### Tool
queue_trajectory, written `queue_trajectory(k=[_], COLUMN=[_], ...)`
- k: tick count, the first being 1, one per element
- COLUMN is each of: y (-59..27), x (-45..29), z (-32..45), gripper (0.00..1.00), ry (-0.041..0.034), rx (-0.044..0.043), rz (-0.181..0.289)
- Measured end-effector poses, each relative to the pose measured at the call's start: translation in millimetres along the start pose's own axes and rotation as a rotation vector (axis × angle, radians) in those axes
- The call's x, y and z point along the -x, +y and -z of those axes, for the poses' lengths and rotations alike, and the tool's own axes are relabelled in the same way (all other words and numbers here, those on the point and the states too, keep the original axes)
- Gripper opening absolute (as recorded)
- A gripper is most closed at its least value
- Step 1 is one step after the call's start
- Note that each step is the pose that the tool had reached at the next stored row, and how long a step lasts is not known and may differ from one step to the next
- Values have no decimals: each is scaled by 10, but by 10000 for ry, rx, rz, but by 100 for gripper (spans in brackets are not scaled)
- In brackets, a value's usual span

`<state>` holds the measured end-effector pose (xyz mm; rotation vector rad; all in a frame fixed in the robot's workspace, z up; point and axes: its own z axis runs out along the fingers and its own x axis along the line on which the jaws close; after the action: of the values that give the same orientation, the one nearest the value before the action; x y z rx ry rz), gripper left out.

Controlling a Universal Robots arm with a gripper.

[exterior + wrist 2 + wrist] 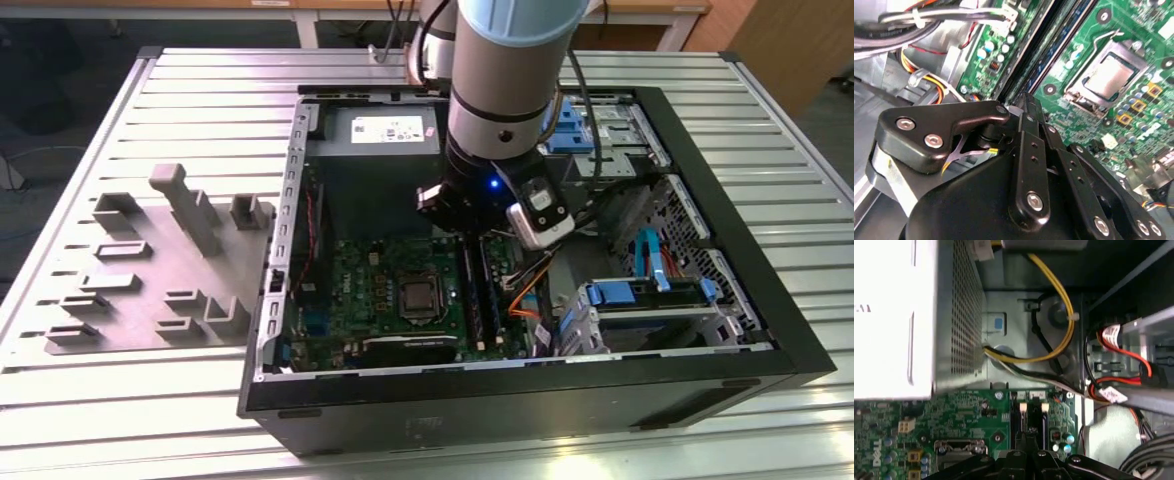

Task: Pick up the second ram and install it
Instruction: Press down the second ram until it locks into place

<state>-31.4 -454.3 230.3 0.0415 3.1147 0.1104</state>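
Grey plastic fixture plate (154, 270) on the exterior view's left, outside the open black computer case (747, 300). Black gripper (1026, 452) sits low over the memory slots (1029, 422) of the large green motherboard (380, 290). Jaws shut, the slim dark-green ram stick not between them.

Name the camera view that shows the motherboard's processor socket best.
The second wrist view: the processor socket sits close, unobstructed, its metal latch frame clear. In the exterior view the socket is whole but distant. The first wrist view catches just part of its frame beside the gripper.
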Motion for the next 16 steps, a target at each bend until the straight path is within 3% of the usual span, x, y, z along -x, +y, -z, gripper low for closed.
queue_trajectory(k=[16], y=[-358], x=[9], z=[26], gripper=[11], ry=[1], rx=[-1], rz=[-1])
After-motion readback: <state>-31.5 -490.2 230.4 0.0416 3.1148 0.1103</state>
